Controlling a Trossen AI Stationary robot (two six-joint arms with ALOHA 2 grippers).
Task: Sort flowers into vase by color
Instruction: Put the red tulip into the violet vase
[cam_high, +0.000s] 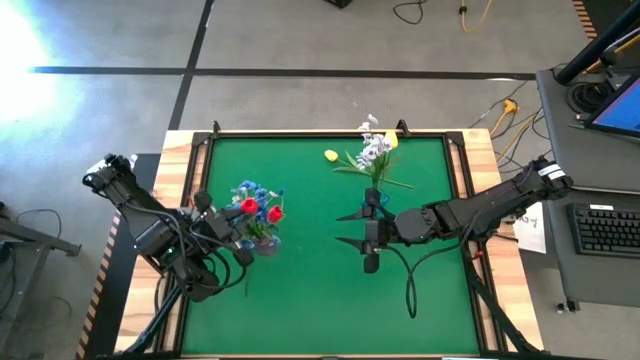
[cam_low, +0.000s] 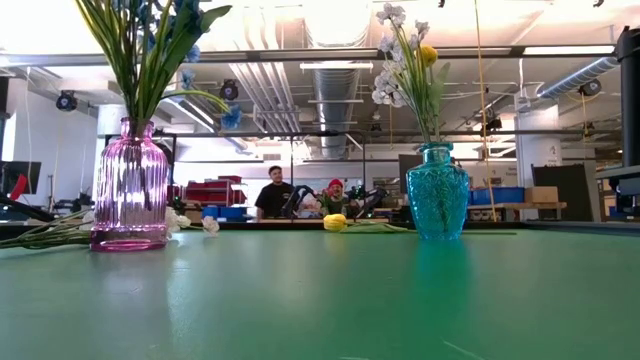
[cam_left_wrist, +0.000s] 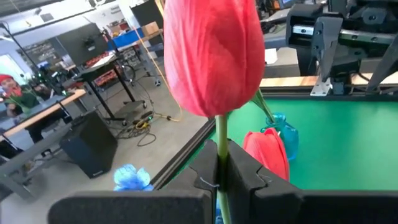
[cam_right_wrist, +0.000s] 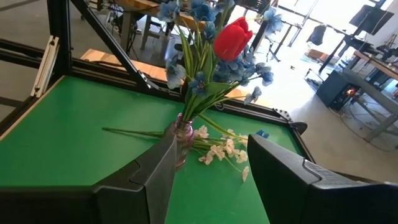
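Over by the table's left edge, the left gripper (cam_left_wrist: 219, 180) pinches the thin green stem of a plump red tulip (cam_left_wrist: 214, 53), held above the pink vase (cam_low: 130, 190) of blue flowers (cam_high: 250, 192). The right gripper (cam_high: 368, 228) hangs mid-table, fingers spread and empty.

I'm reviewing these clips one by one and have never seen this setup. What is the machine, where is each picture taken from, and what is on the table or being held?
Two dark robot arms work at a green-topped table. One picture looks straight down, one looks level across the tabletop, and one comes from each wrist. The left gripper is shut on the thin green stem of a red tulip-like flower, beside the ribbed pink glass vase of blue flowers. The right gripper waits open and empty at mid-table. A teal glass vase holds white and yellow flowers. A yellow bud and small white flowers lie loose.
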